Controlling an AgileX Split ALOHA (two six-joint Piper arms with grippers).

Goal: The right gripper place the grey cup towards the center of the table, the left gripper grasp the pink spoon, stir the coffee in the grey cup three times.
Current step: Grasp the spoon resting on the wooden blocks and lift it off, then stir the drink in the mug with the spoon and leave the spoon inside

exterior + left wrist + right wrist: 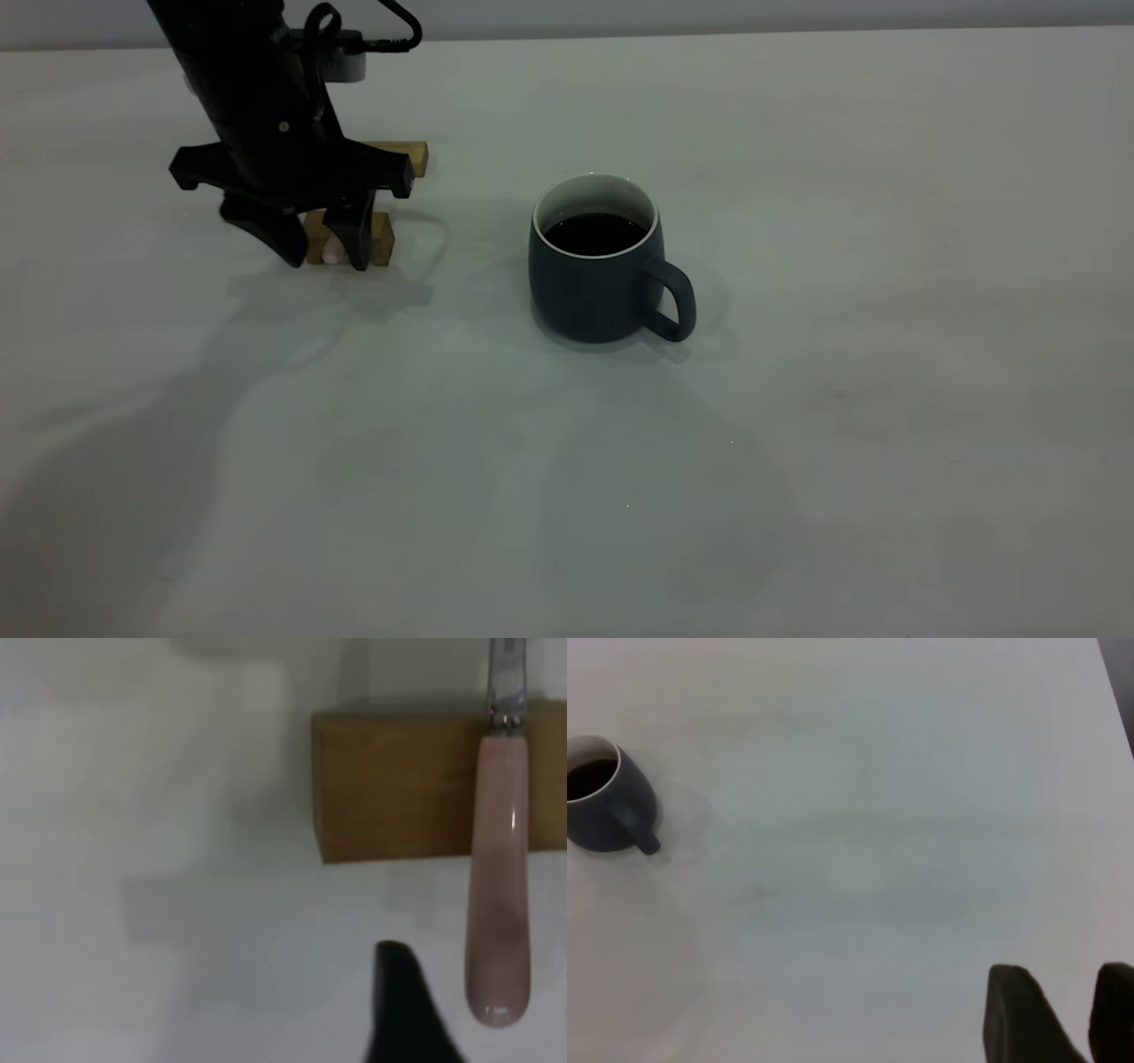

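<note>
Grey cup unobstructed; left claw hides pink spoon.

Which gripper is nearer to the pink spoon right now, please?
Left. The left gripper is down at the wooden blocks, straddling the spoon. The right gripper is out of the exterior view, far beyond the cup.

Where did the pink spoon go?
At the exterior view's left, the pink spoon lies across a wooden block, between the left gripper's open jaws.
</note>
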